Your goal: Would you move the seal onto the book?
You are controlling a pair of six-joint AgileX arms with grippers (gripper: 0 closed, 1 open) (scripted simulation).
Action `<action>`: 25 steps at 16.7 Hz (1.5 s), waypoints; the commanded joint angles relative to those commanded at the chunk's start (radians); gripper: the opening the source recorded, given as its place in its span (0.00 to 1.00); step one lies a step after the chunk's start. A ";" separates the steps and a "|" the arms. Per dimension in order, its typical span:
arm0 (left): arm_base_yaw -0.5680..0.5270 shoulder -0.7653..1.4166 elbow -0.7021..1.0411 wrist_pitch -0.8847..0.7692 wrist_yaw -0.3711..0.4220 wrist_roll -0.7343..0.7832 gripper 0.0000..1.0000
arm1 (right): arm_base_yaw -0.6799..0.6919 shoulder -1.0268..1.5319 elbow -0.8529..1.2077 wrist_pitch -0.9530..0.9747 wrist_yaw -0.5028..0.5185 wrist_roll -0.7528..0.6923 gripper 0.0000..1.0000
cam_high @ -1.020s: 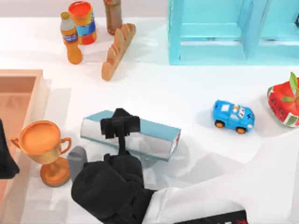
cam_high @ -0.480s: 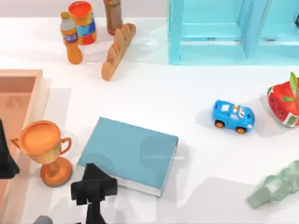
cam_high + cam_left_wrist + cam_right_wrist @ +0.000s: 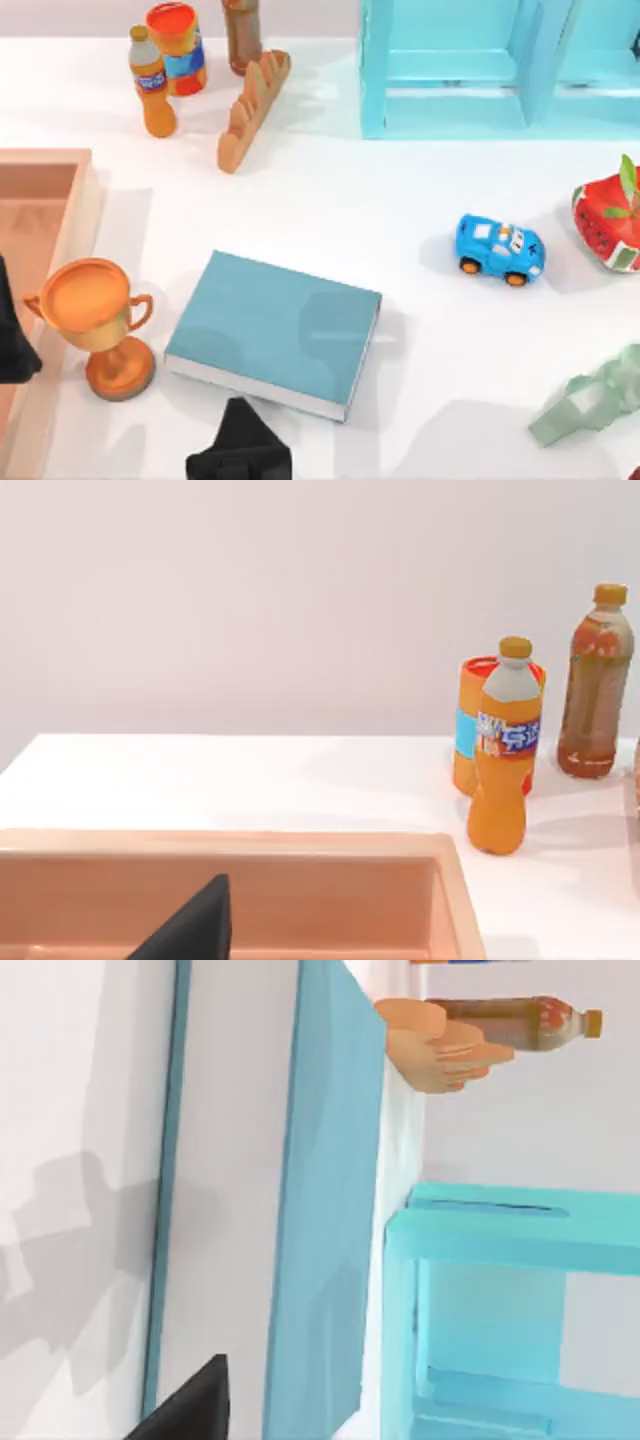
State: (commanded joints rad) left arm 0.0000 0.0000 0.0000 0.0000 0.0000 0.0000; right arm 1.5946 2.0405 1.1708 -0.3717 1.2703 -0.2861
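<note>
Wood tray [image 3: 45, 165] sat at the table's left edge, with the left gripper [image 3: 12, 340] parked as a black shape over its near side; couldn't tell its grip state. Gold trophy [image 3: 95, 320] stood upright just right of the tray. At the far left of the table an orange soda bottle [image 3: 150, 85], an orange can [image 3: 178, 45] and a brown bottle [image 3: 240, 35] stood close together, and a bread loaf [image 3: 252, 108] lay tilted just right of them. Book [image 3: 275, 330] lay flat, teal cover up, slightly rotated, left of centre and near the front, just right of the trophy and apart from it. Right gripper [image 3: 240, 450] was at the front edge of the top view, just in front of the book's near white page edge; couldn't tell its grip state either. Right wrist view looked along the book's cover toward the bread and brown bottle. Light-blue shelf unit [image 3: 450, 70] stood at the back right. Blue toy car [image 3: 500, 250] sat right of the book, well apart. Red fruit-like object [image 3: 605, 225] with a green leaf was at the right edge, and a pale green object [image 3: 590, 405] at front right.
</note>
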 joint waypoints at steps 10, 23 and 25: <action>0.000 0.000 0.000 0.000 0.000 0.000 1.00 | -0.050 -0.057 -0.036 -0.025 -0.025 0.025 1.00; 0.000 0.000 0.000 0.000 0.000 0.000 1.00 | -0.944 -1.288 -0.675 0.207 -0.738 0.180 1.00; 0.000 0.000 0.000 0.000 0.000 0.000 1.00 | -1.116 -1.516 -0.799 0.248 -0.871 0.207 1.00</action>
State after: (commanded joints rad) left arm 0.0000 0.0000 0.0000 0.0000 0.0000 0.0000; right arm 0.4783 0.5249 0.3717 -0.1234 0.3989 -0.0789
